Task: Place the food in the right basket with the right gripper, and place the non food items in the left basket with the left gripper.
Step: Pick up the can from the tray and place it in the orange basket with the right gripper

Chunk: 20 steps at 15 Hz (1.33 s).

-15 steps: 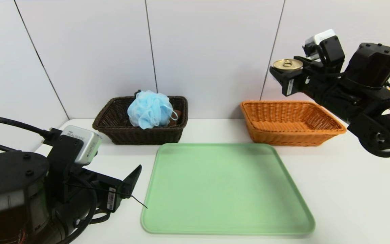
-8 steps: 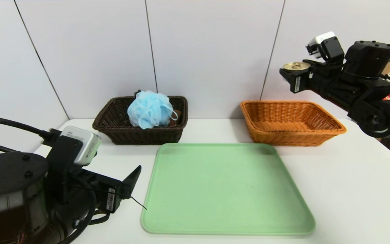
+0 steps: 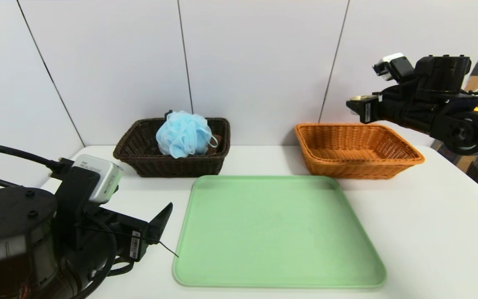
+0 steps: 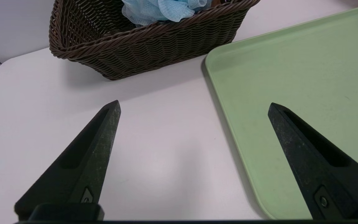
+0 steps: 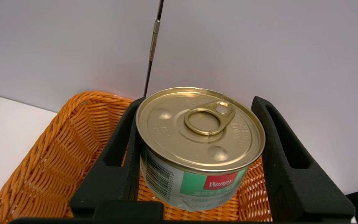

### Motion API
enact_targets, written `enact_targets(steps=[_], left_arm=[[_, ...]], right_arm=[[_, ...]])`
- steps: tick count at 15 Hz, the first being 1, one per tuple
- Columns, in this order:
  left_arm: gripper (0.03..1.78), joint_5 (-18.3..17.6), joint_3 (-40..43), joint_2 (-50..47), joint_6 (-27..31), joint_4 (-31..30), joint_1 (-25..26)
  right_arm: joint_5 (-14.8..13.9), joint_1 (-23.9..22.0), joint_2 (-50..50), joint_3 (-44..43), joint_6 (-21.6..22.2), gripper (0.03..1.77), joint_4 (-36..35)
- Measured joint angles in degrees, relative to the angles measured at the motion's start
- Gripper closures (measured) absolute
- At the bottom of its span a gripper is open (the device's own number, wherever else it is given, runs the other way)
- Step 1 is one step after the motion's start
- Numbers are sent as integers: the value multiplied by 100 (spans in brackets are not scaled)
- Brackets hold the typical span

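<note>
The food, a small tin can (image 5: 197,137) with a gold pull-ring lid and a green-white label, sits upright between my right gripper's (image 5: 199,100) black fingers, which are shut on its sides. In the head view this right gripper (image 3: 361,107) hangs in the air above the middle of the orange-tan right basket (image 3: 405,157), whose weave (image 5: 57,149) shows under the can. The dark brown left basket (image 3: 139,160) holds the light blue bath pouf (image 3: 183,133) and a bit of brown towel (image 3: 217,141). My left gripper (image 4: 194,104) is open and empty, low at the table's near left.
A bare light green tray (image 3: 276,232) lies mid-table in front of both baskets; its left edge (image 4: 228,124) runs between the left gripper's fingers. A grey panel wall stands right behind the baskets. The white table's right edge is close to the orange basket.
My right gripper has carried the can to the right and lower, closer to the orange basket's far right side. The left arm and the items in the dark basket have not moved.
</note>
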Motion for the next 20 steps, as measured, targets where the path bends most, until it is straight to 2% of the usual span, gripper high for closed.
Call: enact_targets(steps=[3, 12, 20], left_arm=[[12, 7, -7, -2, 0, -2, 2], [12, 7, -5, -4, 2, -5, 5], [12, 7, 11, -4, 2, -2, 9]], right_arm=[[-2, -6, 20, -334, 269, 74, 773], [-37, 13, 34, -1122, 722, 75, 2809], [-59, 74, 304, -1580, 967, 75, 3734]])
